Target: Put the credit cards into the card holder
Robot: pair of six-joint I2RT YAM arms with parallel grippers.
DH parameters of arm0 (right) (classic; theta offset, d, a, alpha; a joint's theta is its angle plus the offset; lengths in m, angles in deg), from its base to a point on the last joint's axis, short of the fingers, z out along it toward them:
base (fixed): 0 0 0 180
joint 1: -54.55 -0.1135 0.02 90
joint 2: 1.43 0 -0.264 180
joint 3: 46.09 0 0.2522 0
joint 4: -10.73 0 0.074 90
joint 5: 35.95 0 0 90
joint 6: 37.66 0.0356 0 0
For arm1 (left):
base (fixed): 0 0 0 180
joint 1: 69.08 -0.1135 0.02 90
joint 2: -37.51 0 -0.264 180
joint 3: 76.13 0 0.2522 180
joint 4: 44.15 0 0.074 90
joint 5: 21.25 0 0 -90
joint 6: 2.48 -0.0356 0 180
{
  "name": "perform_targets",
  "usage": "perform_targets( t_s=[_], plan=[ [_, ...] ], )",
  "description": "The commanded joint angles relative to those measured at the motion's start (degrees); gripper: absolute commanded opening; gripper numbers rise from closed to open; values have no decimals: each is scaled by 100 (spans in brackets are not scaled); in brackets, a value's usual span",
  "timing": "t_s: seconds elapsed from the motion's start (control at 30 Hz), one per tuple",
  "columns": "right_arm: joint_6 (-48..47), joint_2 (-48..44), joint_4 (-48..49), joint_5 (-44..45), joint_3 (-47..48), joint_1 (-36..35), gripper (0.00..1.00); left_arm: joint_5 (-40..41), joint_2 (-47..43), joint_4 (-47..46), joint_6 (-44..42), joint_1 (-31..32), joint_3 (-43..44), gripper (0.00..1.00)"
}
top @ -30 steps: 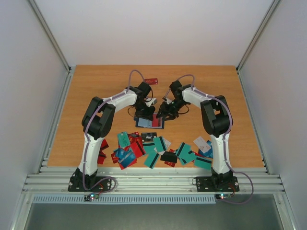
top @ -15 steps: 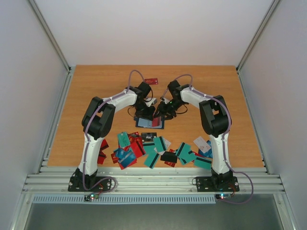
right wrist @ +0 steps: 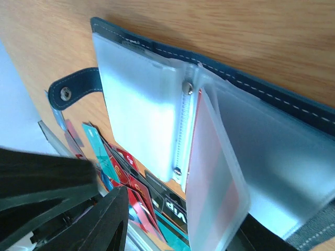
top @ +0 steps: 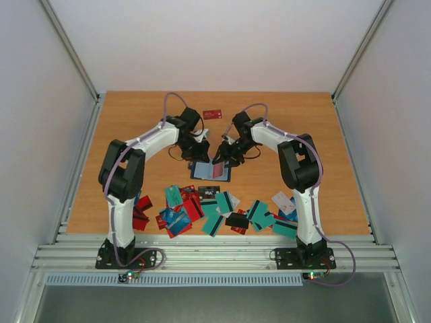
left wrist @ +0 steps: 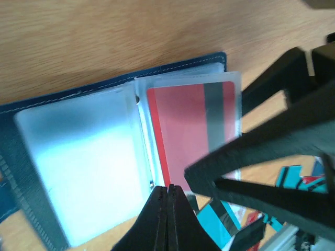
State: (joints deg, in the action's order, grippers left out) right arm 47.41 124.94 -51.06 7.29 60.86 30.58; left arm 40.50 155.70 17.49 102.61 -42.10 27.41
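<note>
Lying open mid-bench [top: 135,134], the holder [top: 211,171] is flanked: left end effector [left wrist: 167,196] clenched at its spine, right end effector [right wrist: 183,225] spread astride the red card's [left wrist: 183,125] lifted sleeve [right wrist: 217,198].

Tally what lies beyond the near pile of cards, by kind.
Open navy-blue folding card holder: 1
Red striped plastic card inside it: 1
Loose red plastic card lying alone farther back: 1
Total: 3
</note>
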Motion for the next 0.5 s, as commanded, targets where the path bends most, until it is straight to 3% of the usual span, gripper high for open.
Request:
perform_targets(
  t_s=[0.0,0.47],
  plan=[
    [116,146,48,-98,261,-127,42,-294,-638,-118,345,-254,-257,0],
    [322,740,-496,-15,1438,-617,43,-158,-1918,-164,378,-840,-1380,0]
  ],
)
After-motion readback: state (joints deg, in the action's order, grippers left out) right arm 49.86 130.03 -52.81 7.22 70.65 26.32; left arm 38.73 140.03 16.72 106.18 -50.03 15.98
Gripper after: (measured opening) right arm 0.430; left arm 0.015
